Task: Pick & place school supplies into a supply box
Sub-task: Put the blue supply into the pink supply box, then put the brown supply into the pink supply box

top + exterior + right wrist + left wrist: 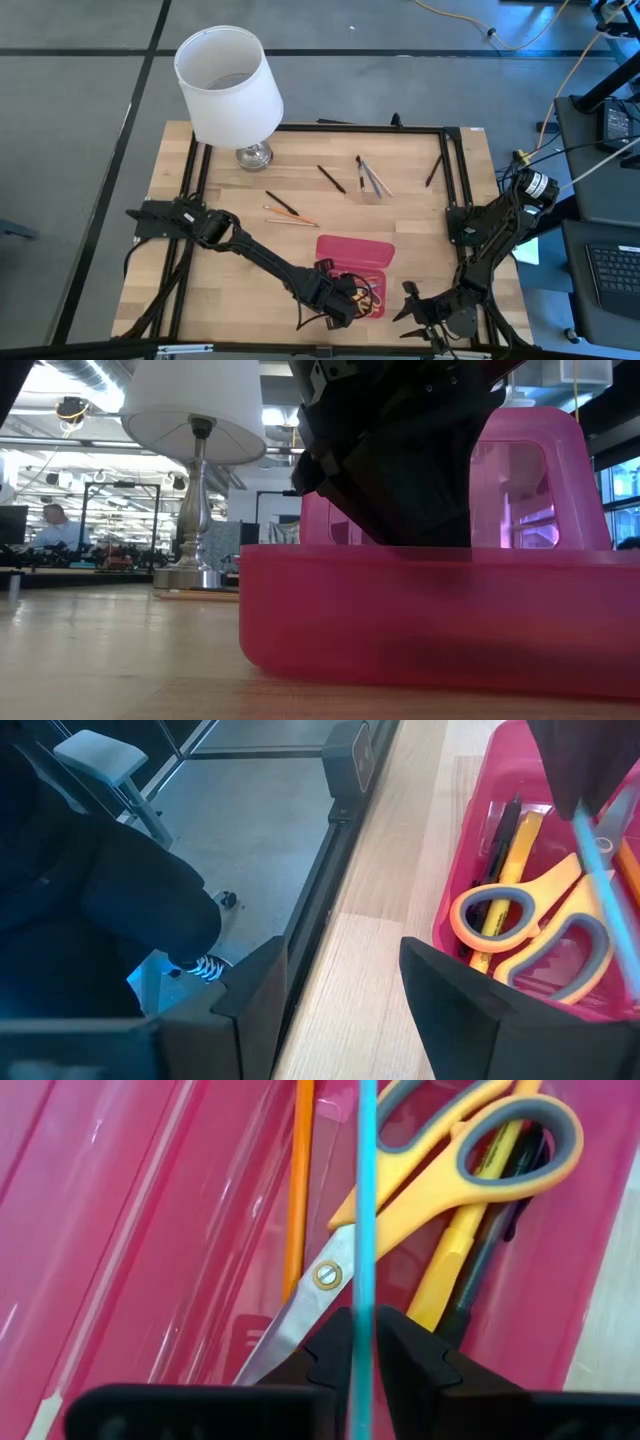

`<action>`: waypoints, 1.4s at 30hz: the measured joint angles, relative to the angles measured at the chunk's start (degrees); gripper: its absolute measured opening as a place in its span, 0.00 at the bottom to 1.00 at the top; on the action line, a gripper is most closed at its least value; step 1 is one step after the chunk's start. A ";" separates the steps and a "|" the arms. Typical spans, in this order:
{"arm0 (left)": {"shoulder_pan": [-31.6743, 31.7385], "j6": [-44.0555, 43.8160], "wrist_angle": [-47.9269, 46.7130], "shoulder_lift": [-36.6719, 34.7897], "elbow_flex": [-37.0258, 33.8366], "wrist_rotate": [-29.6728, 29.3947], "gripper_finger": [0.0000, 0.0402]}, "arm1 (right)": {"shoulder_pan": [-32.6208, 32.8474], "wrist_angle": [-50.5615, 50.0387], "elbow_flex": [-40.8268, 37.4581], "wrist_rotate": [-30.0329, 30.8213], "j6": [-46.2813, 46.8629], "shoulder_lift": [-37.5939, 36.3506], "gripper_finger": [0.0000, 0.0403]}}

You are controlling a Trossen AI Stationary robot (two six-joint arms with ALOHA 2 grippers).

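Observation:
The red-pink supply box (356, 250) lies open near the table's near edge, its lid toward the far side. In it lie yellow-handled scissors (450, 1170), an orange pencil (298, 1190), a yellow pen (450, 1260) and a black pen (500, 1230). My left gripper (364, 1320) hangs over the box tray (400, 620), shut on a teal pencil (365, 1180). My right gripper (340, 948) is open, just right of the box near the near edge (412, 305), touching nothing. More pens and pencils (290, 212) lie flat on the table farther back. My left gripper pinches the teal pencil between its two fingers (335, 1335). The shaft (364, 1295) runs out forward along the fingers, over the scissors in the box. The fingers point down into the tray from above. In the right wrist view the pencil (600, 885) slants, held above the contents.
A white-shaded lamp (230, 85) stands at the far left of the table. Loose black pens (332, 178), (433, 170) and a small bunch (372, 178) lie in the far half. A black frame (455, 180) borders the wooden table. A person sits far off in the room (50, 525).

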 joint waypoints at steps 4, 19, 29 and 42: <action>-0.07 1.34 -0.02 0.00 0.00 0.02 0.13 | 0.01 -0.11 0.00 0.00 -0.02 0.00 0.49; -0.17 3.80 -1.10 -1.03 0.07 3.92 0.31 | 0.00 -0.12 0.00 -0.02 0.09 0.00 0.49; -1.78 3.31 -13.60 -9.67 0.22 -3.13 0.45 | 0.01 -0.12 0.00 -1.46 0.14 0.00 0.49; -7.72 0.43 -29.08 -16.93 0.22 -12.37 0.44 | 0.01 -0.17 0.00 -1.51 0.13 0.00 0.49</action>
